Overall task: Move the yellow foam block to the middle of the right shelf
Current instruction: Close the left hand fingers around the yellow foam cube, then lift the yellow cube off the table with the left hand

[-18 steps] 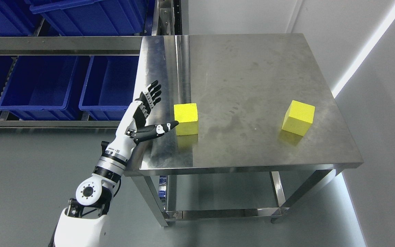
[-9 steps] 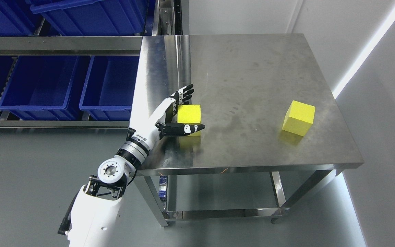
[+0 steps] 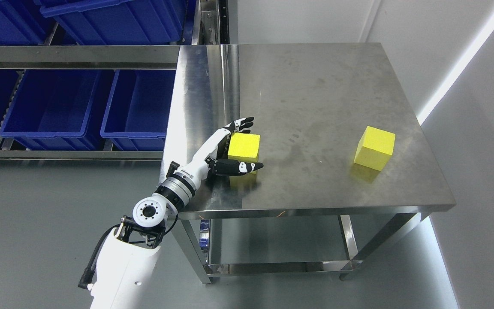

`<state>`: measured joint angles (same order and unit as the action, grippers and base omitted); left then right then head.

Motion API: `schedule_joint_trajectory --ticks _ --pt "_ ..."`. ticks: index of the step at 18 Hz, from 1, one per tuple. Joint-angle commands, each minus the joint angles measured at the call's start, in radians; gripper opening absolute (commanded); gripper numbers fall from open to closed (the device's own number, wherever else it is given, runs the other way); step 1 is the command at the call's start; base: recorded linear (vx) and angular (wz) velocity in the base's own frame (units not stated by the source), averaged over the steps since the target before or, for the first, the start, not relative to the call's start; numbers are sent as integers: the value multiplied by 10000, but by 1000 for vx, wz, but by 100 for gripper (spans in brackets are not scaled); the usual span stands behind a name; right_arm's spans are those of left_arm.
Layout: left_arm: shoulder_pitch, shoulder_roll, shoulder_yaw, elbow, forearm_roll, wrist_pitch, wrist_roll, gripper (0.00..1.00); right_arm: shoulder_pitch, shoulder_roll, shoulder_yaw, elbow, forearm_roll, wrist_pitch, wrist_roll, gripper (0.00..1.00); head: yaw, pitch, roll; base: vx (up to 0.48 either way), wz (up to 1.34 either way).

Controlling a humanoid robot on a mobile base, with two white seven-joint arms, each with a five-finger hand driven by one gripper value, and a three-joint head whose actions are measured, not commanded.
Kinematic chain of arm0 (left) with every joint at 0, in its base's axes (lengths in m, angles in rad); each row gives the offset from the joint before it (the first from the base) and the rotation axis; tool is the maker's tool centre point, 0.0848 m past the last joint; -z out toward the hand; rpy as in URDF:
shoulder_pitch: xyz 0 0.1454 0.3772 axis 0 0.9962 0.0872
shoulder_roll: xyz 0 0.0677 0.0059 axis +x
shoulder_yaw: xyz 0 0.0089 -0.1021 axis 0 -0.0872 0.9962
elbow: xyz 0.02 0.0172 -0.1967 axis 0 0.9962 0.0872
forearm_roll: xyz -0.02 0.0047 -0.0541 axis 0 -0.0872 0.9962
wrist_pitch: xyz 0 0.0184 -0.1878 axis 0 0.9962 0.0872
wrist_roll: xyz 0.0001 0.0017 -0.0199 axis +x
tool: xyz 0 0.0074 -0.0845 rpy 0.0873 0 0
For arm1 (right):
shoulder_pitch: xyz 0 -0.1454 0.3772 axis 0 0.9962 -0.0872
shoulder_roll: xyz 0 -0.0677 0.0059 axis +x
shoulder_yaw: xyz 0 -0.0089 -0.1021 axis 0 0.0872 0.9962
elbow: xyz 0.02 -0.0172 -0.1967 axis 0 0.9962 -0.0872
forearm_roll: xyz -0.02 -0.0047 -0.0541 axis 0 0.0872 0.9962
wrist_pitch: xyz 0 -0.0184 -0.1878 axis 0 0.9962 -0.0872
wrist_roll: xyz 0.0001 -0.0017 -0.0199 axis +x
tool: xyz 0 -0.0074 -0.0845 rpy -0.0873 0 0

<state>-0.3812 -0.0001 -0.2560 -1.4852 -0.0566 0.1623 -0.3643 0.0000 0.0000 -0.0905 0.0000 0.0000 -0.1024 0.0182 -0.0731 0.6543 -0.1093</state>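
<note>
On the steel bench (image 3: 315, 98), the left hand (image 3: 235, 146) is bracketing the near-left yellow foam block (image 3: 244, 146), fingers spread and not yet gripping. The grasp step is underway; next, closing firmly before lifting toward the shelf seems called for.

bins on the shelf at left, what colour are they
Blue, seen best in the head view: the bins sit on the metal shelf left of the table.

2 foam blocks (image 3: 243, 146) (image 3: 375, 147): yellow. Bench (image 3: 315, 86): silver steel w/ dull smudges. Bins (image 3: 49, 107): dark blue. Left robot hand (image 3: 230, 150): white w/ black fingers.
</note>
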Motion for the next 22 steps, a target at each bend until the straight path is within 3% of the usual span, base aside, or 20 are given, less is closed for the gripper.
schedule_joint_trajectory --ticks 1,6,7,10,16,22 --pt "207 176 364 371 -125 65 -330 55 -30 -175 0 -174 -16 58 2 100 0 0 0 0 0" --pt "406 176 1377 402 43 -1467 -284 4 -30 -175 0 -174 -16 58 2 100 0 0 0 3 -12" --pt "422 176 1576 387 211 -1728 -284 0 -30 -175 0 -174 -16 43 2 100 0 0 0 7 -34" --pt "392 176 2205 51 823 -2310 -284 1 -30 -175 0 -174 -16 58 2 100 0 0 0 7 -37" --pt "407 176 3770 -917 2314 -5225 -269 1 -30 -175 0 -174 -16 58 2 100 0 0 0 -2 28" --pt "728 176 4032 -1024 2345 -5688 -269 1 -30 -175 0 -174 -16 43 2 100 0 0 0 2 7"
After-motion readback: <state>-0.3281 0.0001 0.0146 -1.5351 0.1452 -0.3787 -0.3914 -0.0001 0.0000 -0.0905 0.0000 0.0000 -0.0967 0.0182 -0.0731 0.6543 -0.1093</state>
